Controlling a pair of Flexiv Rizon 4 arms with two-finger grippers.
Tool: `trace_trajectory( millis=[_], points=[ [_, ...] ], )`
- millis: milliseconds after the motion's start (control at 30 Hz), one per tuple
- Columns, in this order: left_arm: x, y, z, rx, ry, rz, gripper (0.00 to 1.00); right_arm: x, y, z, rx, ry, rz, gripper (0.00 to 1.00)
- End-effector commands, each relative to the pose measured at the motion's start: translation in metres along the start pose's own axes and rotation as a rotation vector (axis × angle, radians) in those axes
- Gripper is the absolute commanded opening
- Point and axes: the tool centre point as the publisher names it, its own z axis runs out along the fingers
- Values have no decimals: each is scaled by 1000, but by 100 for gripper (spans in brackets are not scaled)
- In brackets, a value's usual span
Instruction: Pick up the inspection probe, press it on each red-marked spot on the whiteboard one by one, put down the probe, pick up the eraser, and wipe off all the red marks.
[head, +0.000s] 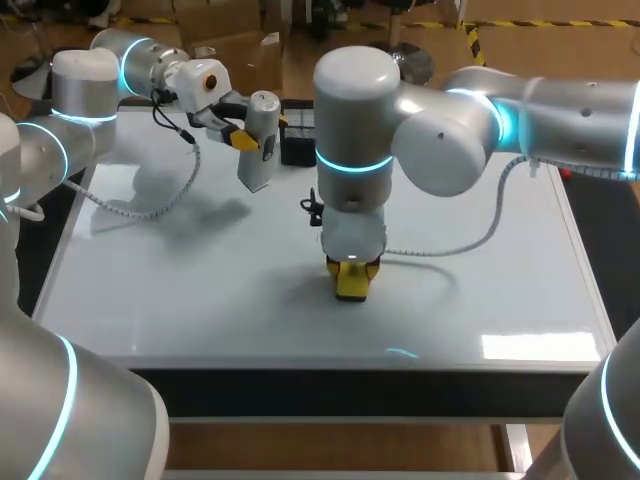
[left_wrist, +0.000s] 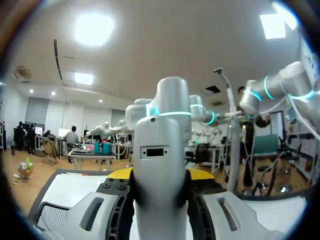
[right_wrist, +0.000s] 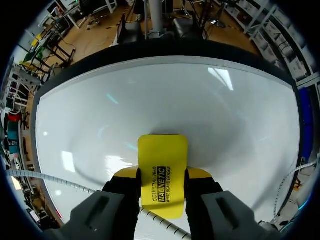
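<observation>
Pointing down at the whiteboard's (head: 180, 290) middle, right gripper (right_wrist: 162, 176) clenched on yellow eraser (right_wrist: 163, 160), left gripper (head: 243, 137) grasping grey probe (head: 260, 150) above the whiteboard's far left side.

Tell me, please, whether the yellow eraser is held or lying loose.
Held: the right end effector grips the yellow eraser between both fingers, from two sides.

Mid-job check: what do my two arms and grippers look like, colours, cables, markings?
Both the left arm and right arm are smooth silver-white rounded tubes with glowing cyan rings at the joints. A grey spiral-wrapped cable trails off each. The left gripper and right gripper have light grey bodies with black fingers tipped bright yellow.
</observation>
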Motion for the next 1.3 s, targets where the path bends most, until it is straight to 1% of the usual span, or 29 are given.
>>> trace_trajectory(
  millis=[33, 200, 400, 733, 933, 1100, 1133, 1167, 1200, 1300],
  points=[
    [-5, 1, -6, 7, 90, -2, 0, 19, 0, 5, 2, -7, 22, 0],
    [-5, 1, -6, 7, 90, -2, 0, 40, 3, 6, -2, -4, 63, 0],
    [-5, 1, -6, 7, 90, -2, 0, 55, 5, 3, 0, 4, 94, 0],
    [-5, 1, -6, 7, 90, -2, 0, 58, 7, -6, 18, 8, 98, 0],
    [-5, 1, -6, 7, 90, -2, 0, 64, 8, -31, 61, 37, 63, 0],
    [-5, 1, -6, 7, 90, -2, 0, 73, 3, -48, 83, 68, 46, 0],
    [-5, 1, -6, 7, 90, -2, 0, 75, 2, -51, 84, 74, 57, 0],
    [-5, 1, -6, 7, 90, -2, 0, 78, 1, -53, 91, 57, 70, 0],
    [-5, 1, -6, 7, 90, -2, 0, 79, 0, -55, 96, 60, 72, 0],
    [-5, 1, -6, 7, 90, -2, 0, 79, 0, -55, 96, 60, 72, 0]
  ],
)
